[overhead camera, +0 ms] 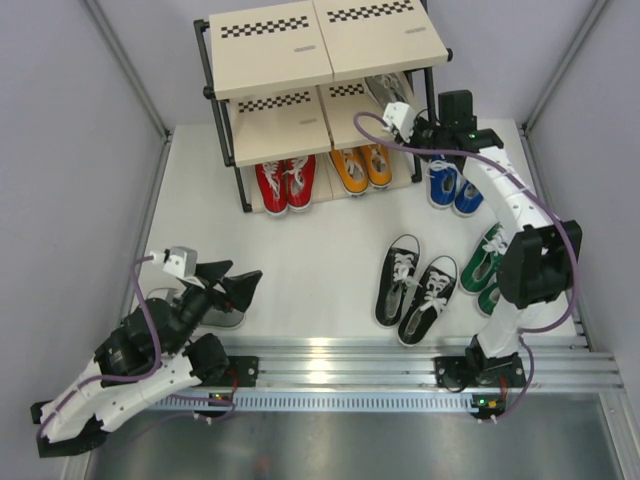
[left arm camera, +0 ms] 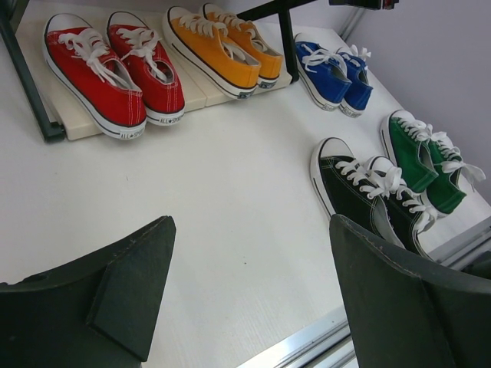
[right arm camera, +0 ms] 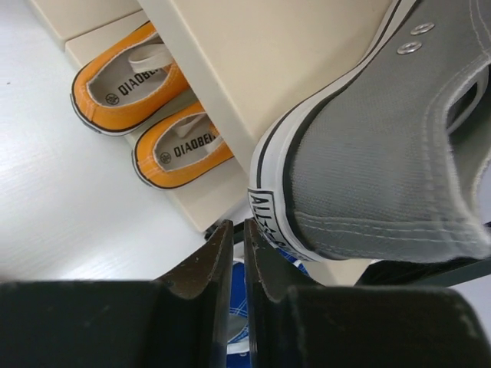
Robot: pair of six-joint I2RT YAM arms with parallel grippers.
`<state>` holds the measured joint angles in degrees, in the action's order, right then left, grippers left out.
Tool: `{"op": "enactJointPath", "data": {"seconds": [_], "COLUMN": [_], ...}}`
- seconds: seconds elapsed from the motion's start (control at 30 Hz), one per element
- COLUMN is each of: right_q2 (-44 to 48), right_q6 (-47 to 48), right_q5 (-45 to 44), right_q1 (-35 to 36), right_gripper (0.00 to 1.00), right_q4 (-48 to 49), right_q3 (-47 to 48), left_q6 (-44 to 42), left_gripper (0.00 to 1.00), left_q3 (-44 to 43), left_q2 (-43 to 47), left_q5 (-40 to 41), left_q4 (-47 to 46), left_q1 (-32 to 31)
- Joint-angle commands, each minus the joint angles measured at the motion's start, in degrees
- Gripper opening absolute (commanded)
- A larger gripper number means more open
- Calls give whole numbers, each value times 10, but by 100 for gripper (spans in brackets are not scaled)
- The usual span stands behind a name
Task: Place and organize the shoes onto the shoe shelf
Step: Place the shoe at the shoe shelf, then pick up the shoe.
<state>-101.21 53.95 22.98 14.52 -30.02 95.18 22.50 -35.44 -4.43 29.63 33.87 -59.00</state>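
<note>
**White shells, black joints, purple cables**

Black bases fix both arms to the aluminium rail (overhead camera: pixel 400 365). The left arm (overhead camera: pixel 130 375), at the rail's left end, has glossy white link covers between bulky black joint housings. The right arm (overhead camera: pixel 512 200), at the rail's right end, has the same build, with a large black elbow block. A purple left cable (overhead camera: pixel 150 320) and a purple right cable (overhead camera: pixel 568 262) loop along them. A small white camera box (overhead camera: pixel 178 260) sits on the left wrist. The left gripper (left arm camera: pixel 252 222) has matte black, wedge-shaped fingers with a rough texture; the right gripper (right arm camera: pixel 238 261) has black fingers with thin tapered tips.
</note>
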Motion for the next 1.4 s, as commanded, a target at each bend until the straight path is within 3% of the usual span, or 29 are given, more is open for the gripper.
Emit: {"op": "enactJointPath", "data": {"seconds": [0.0,0.2,0.33,0.43,0.47,0.53,0.57,0.63,0.67,0.8,0.87,1.03,1.1,1.23,1.37], "right_q2": [46,148,229,286,310,338,344,351,355,356,360,380,389,393,395], "right_q6": [6,-53,-132,-173,-198,-210,-208,-201,-203,-199,-199,-199,-199,-199,-197], "right_q5": [34,108,246,301,307,322,322,309,306,296,297,289,289,289,288], "right_q1": [7,7,15,28,31,34,33,33,34,33,33,32,31,29,26], "right_gripper": [13,19,31,38,39,46,48,49,50,50,51,52,52,52,52], "right_q4": [7,-18,-73,-94,-88,-75,-75,-66,-65,-69,-68,-60,-54,-54,-54], "right_q3": [-26,-118,-174,-240,-277,-314,-340,-361,-382,-395,-395,-404,-412,-414,-416], "left_q6": [-3,35,120,251,339,435,534,633,735,920,933,943,884,712,596], "left_gripper": [87,87,85,81,77,75,73,72,72,77,83,85,85,85,83], "left_q3": [2,-14,-13,-10,-14,-27,-32,-45,-59,-120,-134,-127,-104,-61,-33], "left_q2": [-20,-63,-81,-92,-102,-117,-138,-167,-208,-348,-420,-494,-485,-458,-475], "left_q5": [9,39,77,125,135,156,160,163,164,148,131,138,122,77,26], "left_q4": [-14,-13,-3,60,84,175,204,272,345,515,526,515,477,331,256], "left_q1": [1,1,1,0,0,1,0,1,0,1,5,41,71,231,335]}}
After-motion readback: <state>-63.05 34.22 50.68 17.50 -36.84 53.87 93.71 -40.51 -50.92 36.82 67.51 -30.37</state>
